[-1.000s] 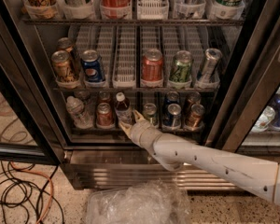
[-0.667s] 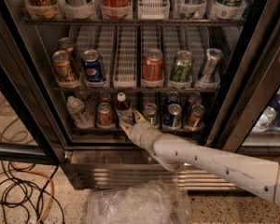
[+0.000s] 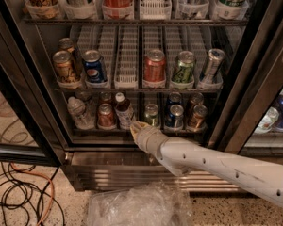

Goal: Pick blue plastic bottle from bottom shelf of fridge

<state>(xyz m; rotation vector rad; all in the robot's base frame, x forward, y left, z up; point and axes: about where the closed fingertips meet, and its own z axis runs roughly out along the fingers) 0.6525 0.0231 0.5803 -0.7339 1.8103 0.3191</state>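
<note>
The blue plastic bottle, dark with a white cap and a pale label, stands upright at the front of the bottom shelf of the fridge. It is between a reddish-brown can and a green can. My gripper, on the white arm coming from the lower right, is at the shelf's front edge. It sits just below and to the right of the bottle's base, close to it or touching it.
A clear crinkled bottle stands at the shelf's left. A blue can and a brown can stand to the right. More cans fill the rack above. A crumpled plastic bag and cables lie on the floor.
</note>
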